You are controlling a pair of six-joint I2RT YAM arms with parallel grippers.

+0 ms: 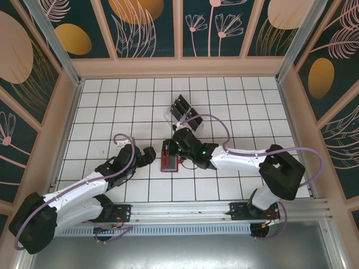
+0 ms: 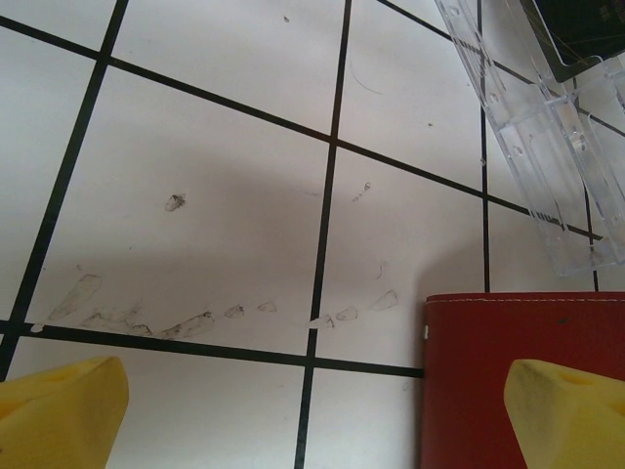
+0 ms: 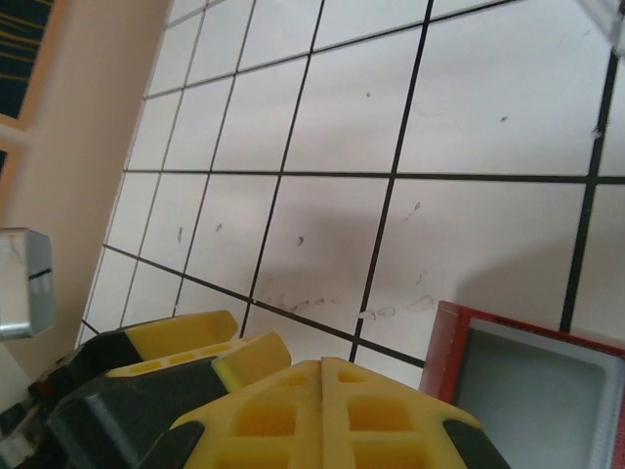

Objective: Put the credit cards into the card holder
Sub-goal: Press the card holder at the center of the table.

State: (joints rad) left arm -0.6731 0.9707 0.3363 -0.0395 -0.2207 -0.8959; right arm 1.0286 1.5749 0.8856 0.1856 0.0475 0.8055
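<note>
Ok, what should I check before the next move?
1. Card holder open, grey-blue pocket exposed: ok.
2. Credit cards in the holder: not ok; dark cards sit in the clear rack.
3. Right gripper carrying a card: cannot tell; its fingers are shut and nothing shows between them.
4. Left gripper open at the holder's red edge: ok.
5. Left gripper touching the holder: not ok; there is a gap between them.
</note>
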